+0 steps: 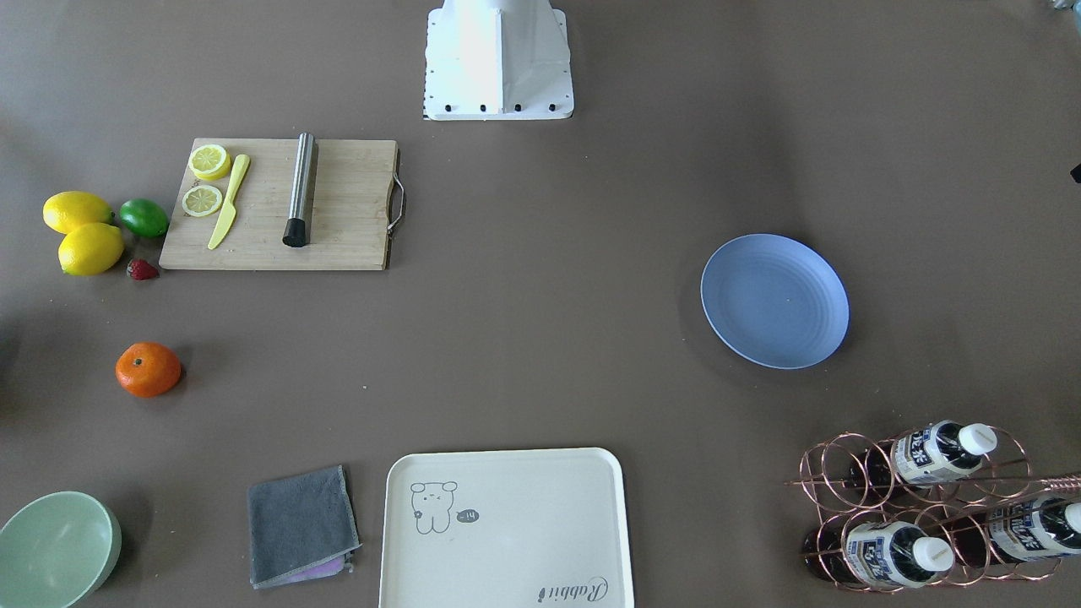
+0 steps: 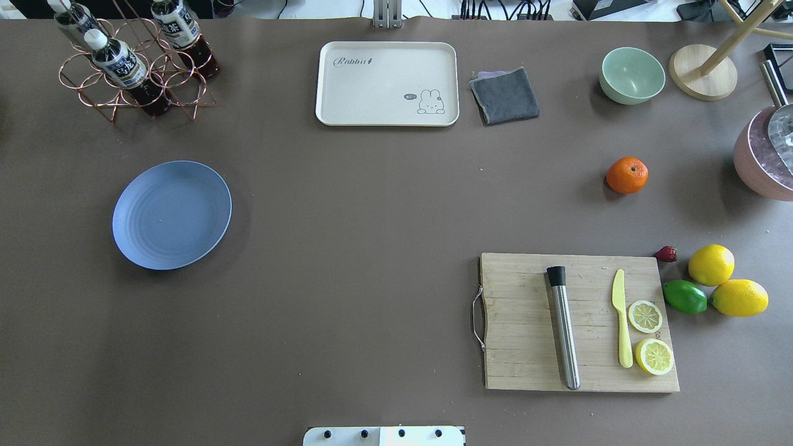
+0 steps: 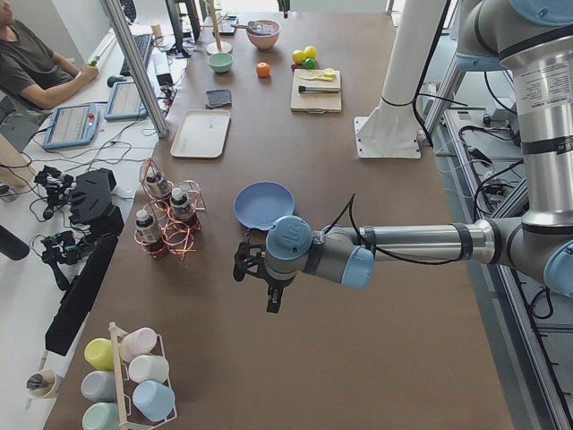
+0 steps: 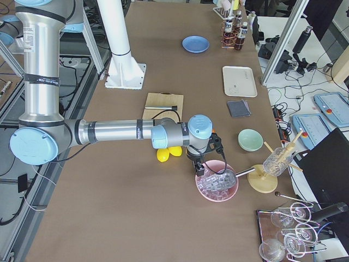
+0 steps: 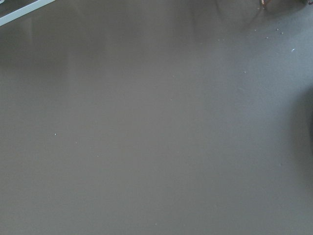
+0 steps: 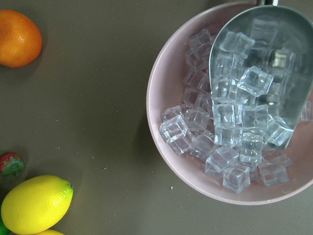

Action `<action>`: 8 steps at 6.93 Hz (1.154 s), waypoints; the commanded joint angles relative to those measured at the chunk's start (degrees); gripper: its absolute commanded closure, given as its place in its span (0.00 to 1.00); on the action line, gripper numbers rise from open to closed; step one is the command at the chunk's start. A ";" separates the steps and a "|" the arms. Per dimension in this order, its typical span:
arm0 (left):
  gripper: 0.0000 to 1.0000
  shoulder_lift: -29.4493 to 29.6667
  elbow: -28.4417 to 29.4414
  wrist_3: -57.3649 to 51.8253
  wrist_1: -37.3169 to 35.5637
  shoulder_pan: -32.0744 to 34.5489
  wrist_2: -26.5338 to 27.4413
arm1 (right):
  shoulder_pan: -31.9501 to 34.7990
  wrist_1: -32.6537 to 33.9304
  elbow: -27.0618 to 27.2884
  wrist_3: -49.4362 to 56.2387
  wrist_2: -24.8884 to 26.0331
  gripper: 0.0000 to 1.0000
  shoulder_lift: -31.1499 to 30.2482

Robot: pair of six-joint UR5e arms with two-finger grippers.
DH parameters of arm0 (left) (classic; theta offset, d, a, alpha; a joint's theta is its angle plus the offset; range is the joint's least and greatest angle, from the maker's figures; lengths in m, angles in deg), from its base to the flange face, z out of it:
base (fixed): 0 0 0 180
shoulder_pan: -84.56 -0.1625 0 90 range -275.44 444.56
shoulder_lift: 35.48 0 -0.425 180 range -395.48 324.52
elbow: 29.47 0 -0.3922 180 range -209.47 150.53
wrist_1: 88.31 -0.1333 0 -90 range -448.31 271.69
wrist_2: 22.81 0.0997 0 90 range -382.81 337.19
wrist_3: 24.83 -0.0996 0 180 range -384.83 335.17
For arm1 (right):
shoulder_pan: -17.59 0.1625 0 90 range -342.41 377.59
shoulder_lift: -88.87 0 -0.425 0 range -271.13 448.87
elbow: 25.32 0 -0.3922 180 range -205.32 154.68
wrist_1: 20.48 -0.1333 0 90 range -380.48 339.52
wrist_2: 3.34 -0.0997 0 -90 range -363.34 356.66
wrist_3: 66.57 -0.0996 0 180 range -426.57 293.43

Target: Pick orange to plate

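The orange (image 2: 627, 175) lies alone on the brown table on the robot's right side, between the green bowl and the cutting board; it also shows as the orange (image 1: 148, 369) and, at the upper left of the right wrist view, the orange (image 6: 17, 36). The blue plate (image 2: 171, 215) sits bare on the left side, far from it. My left gripper (image 3: 243, 266) hangs over bare table near the plate (image 3: 264, 205). My right gripper (image 4: 200, 169) hovers by a pink ice bowl, close to the orange. Only the side views show the grippers, so I cannot tell their state.
A cutting board (image 2: 579, 322) holds a steel muddler, a yellow knife and lemon slices. Beside it lie lemons (image 2: 711, 264), a lime (image 2: 685, 297) and a strawberry. The pink ice bowl (image 6: 161, 127) with scoop, green bowl (image 2: 632, 75), grey cloth, cream tray (image 2: 387, 83) and bottle rack (image 2: 133, 65) line the far edge.
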 commanded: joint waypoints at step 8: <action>0.04 -1.47 1.07 2.04 2.76 -1.20 -0.37 | -0.61 0.12 -0.21 -0.09 -0.06 0.00 0.57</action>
